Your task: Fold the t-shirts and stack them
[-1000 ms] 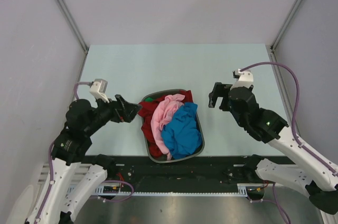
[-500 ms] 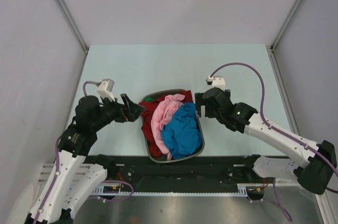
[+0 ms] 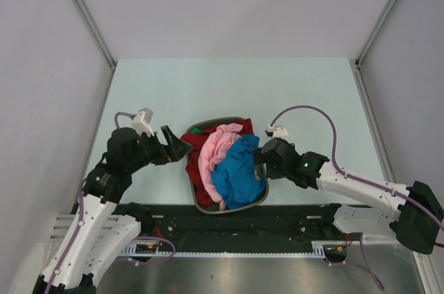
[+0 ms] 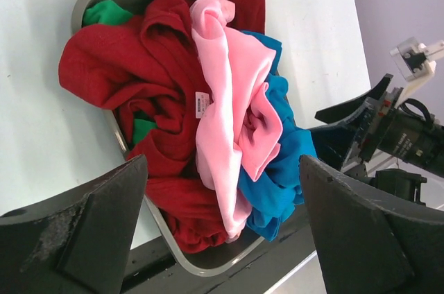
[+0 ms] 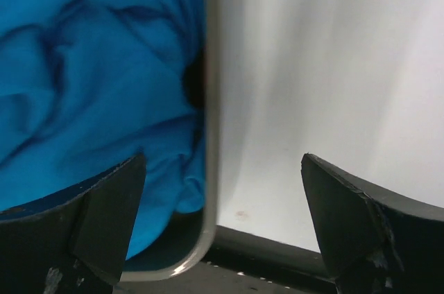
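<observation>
One basket (image 3: pixel 226 210) on the counter (image 3: pixel 173 86), and all the t-shirts are bundled inside it: three of them, one red (image 3: pixel 197 150), one pink (image 3: pixel 214 150), one blue (image 3: pixel 239 171), plus some green (image 4: pixel 104 14) peeking out at the far left corner and between the red folds. The heap runs lengthwise from the far end of the basket to the near end. The pink one lies as a long strip along that axis, red to its left, blue to its right. Two tools in play. The left tool (image 3: pixel 177 148) sits just beside the basket's left side, jaws spread, gripping nothing. The right tool (image 3: pixel 258 161) is spread too, at the basket's right rim, blue cloth on one side, bare counter on the other
</observation>
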Robot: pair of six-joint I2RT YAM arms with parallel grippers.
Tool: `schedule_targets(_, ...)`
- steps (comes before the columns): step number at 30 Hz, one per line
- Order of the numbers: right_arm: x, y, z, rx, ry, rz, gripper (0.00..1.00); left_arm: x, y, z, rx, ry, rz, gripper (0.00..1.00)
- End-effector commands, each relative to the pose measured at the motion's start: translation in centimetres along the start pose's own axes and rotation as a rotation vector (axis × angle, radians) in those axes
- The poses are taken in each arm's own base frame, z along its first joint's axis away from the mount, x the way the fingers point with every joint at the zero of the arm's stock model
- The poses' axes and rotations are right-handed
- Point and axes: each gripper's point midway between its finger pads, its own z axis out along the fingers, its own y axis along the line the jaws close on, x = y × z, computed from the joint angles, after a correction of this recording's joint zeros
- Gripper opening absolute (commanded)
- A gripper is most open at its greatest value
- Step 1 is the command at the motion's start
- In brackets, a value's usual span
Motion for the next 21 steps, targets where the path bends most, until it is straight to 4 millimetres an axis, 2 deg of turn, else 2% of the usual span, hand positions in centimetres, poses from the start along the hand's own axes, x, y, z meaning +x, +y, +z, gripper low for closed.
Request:
schedule_targets(1,-2.6,5.6,-2.2,-0.225,-0.113,0.061,1.00,-0.2,-0.2,0.3,0.015,-0.017,-0.033,0.95)
schedule_targets(7,-3.3,10.1,-5.0,-0.369,-0.132,0.058,1.00,0.5,0.3,0.5,0.006,0.003,-0.036,0.94)
schedule_targets(10,-3.0,11.2,-5.1,-0.389,-0.131,0.043,1.00,0.7,0.4,0.5,0.006,0.003,-0.038,0.95)
schedule_targets(18,-1.2,13.4,-1.0,-0.372,-0.079,-0.013,1.00,0.8,0.4,0.8,0.012,0.008,-0.042,0.95)
schedule_targets(19,-1.1,13.4,-0.4,-0.364,-0.079,-0.024,0.97,0.9,0.5,0.7,0.008,0.010,-0.041,0.95)
schedule_targets(20,-1.4,13.8,-0.2,-0.372,-0.092,-0.023,0.91,0.9,0.5,0.7,0.007,0.010,-0.038,0.95)
schedule_targets(21,-1.4,13.9,0.1,-0.370,-0.096,-0.028,0.79,1.0,0.6,0.7,0.006,0.011,-0.037,0.94)
